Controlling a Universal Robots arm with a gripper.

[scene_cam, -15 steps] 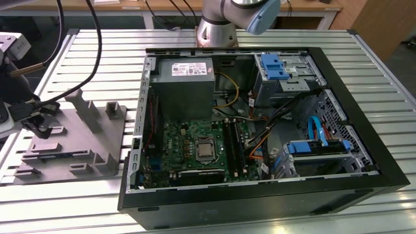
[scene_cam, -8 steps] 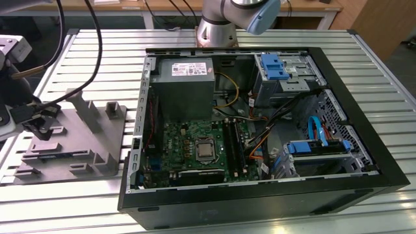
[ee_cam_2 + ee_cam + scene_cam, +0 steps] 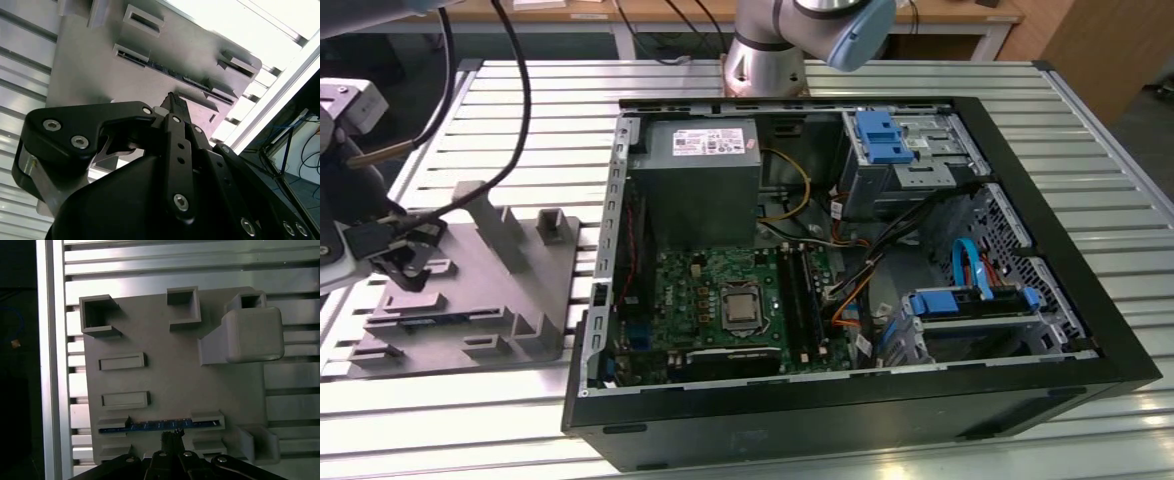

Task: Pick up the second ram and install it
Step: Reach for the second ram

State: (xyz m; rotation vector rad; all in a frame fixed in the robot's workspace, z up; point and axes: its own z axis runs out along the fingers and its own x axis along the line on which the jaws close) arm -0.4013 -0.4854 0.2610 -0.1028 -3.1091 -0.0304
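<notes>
Evidently the pincer hung beside the second ram, slotted edgewise in its grey holder for grasping; its jaws were closed.

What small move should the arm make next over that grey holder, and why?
Probably ease straight down onto the second ram. In the first wrist view the gripper sits beside the middle of that bluish stick, which lies in its groove on the grey holder. It looks lined up, and the stick is not yet lifted.

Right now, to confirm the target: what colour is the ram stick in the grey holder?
The second ram is dark blue, best seen in the first wrist view.
</notes>
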